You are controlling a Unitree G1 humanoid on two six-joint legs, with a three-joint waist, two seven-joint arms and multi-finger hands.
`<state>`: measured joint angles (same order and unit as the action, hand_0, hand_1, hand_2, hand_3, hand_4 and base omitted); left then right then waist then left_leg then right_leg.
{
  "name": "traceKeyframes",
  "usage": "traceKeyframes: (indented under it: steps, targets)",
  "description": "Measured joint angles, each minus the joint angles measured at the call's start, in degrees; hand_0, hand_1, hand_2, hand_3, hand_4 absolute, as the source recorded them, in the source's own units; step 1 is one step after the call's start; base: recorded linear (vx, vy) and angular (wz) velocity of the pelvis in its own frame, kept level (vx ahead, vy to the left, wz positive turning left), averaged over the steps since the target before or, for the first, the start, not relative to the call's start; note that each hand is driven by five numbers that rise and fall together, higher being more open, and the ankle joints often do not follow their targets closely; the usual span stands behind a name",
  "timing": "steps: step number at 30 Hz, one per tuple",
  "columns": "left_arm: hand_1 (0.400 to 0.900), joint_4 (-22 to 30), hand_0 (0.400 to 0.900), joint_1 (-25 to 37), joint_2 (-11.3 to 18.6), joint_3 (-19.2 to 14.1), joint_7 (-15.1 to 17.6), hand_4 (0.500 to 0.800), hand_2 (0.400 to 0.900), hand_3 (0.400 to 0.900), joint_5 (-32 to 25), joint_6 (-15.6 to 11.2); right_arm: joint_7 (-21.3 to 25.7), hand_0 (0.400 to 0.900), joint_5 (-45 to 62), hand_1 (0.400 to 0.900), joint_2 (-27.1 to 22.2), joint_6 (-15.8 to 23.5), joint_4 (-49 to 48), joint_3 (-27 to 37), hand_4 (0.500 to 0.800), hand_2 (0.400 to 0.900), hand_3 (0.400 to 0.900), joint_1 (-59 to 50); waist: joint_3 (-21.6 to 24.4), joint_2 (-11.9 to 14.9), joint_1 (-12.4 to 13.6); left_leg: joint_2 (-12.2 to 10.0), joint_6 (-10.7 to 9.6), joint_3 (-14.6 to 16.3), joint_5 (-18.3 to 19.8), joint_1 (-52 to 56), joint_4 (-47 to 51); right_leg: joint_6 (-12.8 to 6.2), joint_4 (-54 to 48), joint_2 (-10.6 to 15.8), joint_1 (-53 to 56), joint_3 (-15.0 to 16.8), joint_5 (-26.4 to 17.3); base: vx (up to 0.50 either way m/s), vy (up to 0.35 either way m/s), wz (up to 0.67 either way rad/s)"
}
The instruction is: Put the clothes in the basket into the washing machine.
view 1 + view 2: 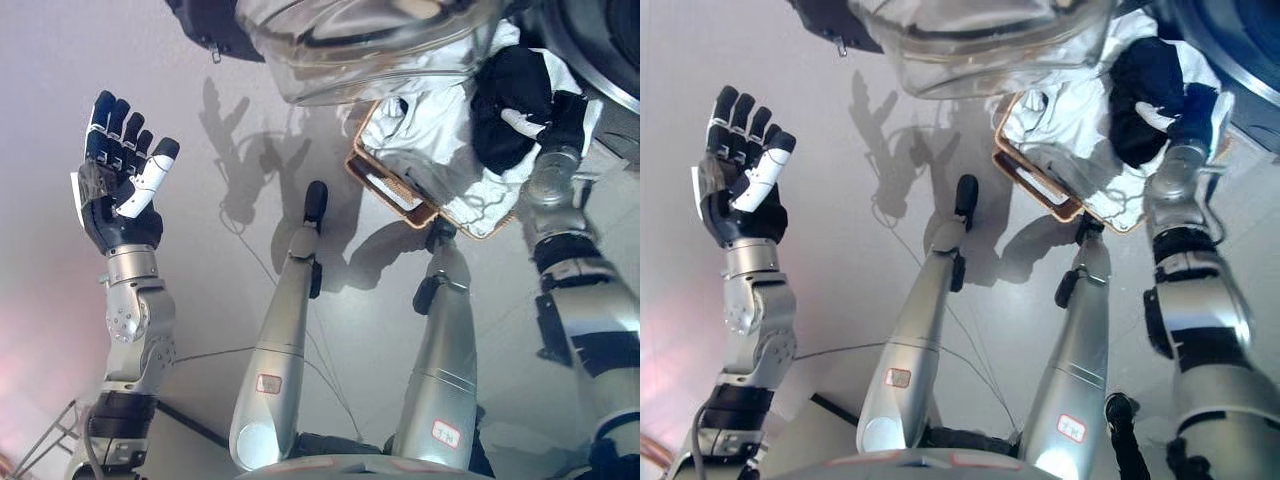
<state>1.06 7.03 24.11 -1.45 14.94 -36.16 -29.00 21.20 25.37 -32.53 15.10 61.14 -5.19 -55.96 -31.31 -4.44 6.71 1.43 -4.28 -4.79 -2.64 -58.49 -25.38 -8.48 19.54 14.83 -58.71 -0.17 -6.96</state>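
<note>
Our left hand point(120, 190) is raised with fingers spread; our right hand point(545, 115) pinches dark clothes point(440, 130) over the basket point(395, 190).

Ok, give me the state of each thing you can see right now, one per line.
Left hand: raised, fingers straight, holding nothing.
Right hand: down in the basket, fingers curled on dark clothing.
Basket: on the floor, not empty, white clothes in it.
Washing machine door: open, at the view's top.
</note>
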Motion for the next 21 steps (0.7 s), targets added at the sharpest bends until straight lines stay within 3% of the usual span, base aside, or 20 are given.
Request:
traceKeyframes:
  steps: [7, 11, 17, 21]
  targets:
    - [0.9, -4.82, 0.9, 2.6, -2.83, 0.53, 0.99, 0.8, 0.9, 0.9, -2.25, -0.1, -8.13, 0.4, 31.79, 0.4, 9.53, 7.43, -8.07, 10.21, 0.5, 0.4, 0.4, 8.3, -0.1, -0.29, -1.11, -0.52, -0.24, 0.63, -0.01, 5.87, 2.93, 0.24, -3.15, -0.49, 5.65, 0.02, -0.76, 0.01, -0.013, 0.01]
    - [0.9, -6.28, 0.9, 3.17, -4.21, 0.55, 1.71, 0.8, 0.9, 0.9, -2.52, -0.11, -10.5, 0.4, 43.08, 0.4, 12.73, 12.22, -11.91, 12.41, 0.5, 0.4, 0.4, 8.33, -0.14, -0.49, -1.53, -0.54, -0.28, 0.58, 0.04, 8.51, 3.81, 0.22, -3.66, -0.49, 8.12, -0.04, -0.59, 0.02, -0.021, 0.07]
    - [0.9, -6.29, 0.9, 3.27, -4.35, 0.55, 3.36, 0.8, 0.9, 0.9, -2.44, -0.14, -11.57, 0.4, 49.51, 0.4, 12.97, 16.14, -12.41, 16.15, 0.5, 0.4, 0.4, 2.34, -0.18, -0.61, -1.3, -0.43, -0.13, 0.5, -0.28, 9.23, 4.31, 0.22, -4.02, -0.26, 9.01, -0.41, -0.41, 0.02, -0.012, 0.05]
    - [0.9, -6.24, 0.9, 3.06, -4.48, 0.56, 3.3, 0.8, 0.9, 0.9, -2.44, -0.19, -10.26, 0.4, 52.59, 0.4, 10.05, 17.27, -8.14, 18.75, 0.5, 0.4, 0.4, -4.01, -0.37, -1.18, 0.02, -0.3, -0.14, 0.46, -0.88, 10.35, 5.77, 0.17, -5.14, 0.02, 10.07, -0.71, -0.65, 0.02, 0.006, 0.0]
